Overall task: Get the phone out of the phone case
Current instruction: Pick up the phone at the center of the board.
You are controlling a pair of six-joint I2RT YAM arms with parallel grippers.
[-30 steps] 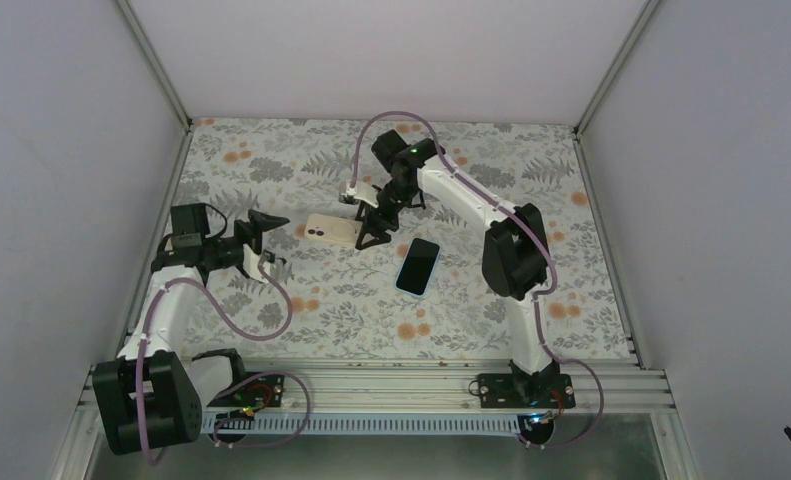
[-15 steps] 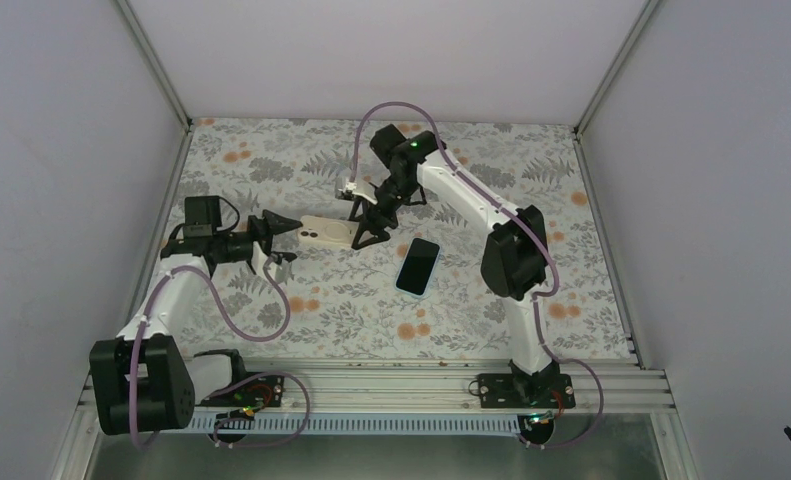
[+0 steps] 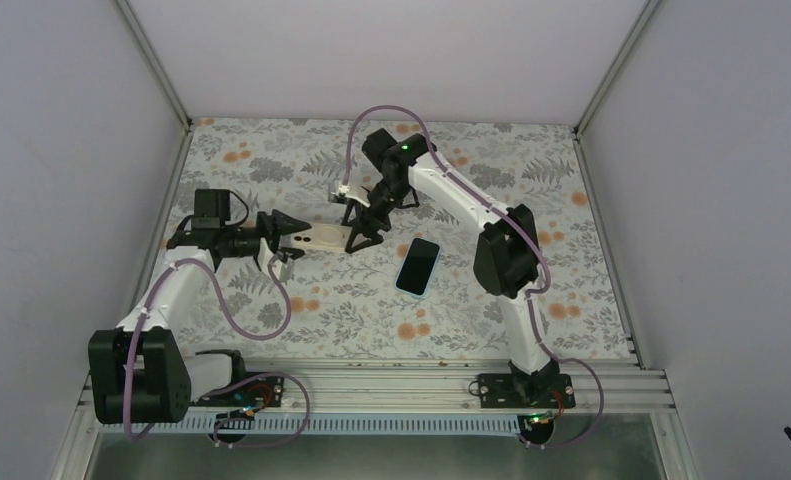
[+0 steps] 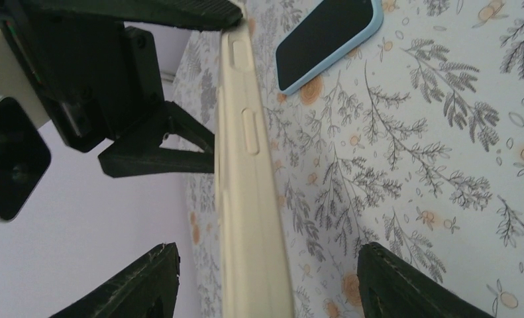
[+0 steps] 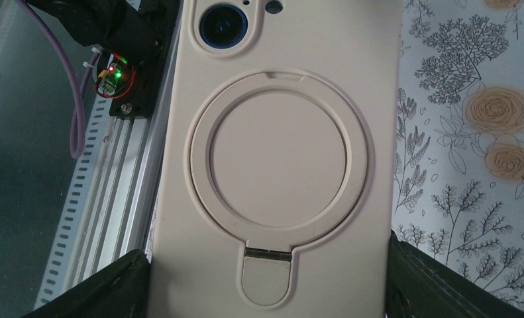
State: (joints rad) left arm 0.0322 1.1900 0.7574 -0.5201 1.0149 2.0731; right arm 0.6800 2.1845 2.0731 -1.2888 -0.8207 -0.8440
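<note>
Left of table (image 3: 591,300) centre: cream phone case (image 3: 323,237), phone (image 5: 224,23) apparently inside | right claw (image 3: 357,234) clamped on its right end | left claw (image 3: 291,240) spread around left end | shell probably soft, phone stiff; peel at a corner.

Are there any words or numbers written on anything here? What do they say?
No words, numbers or brands can be read anywhere.
The cream phone case: plain back, just a ring stand and a camera hole.
The blue-edged phone: dark screen, nothing written.
The circuit board: any print is too small to read.
</note>
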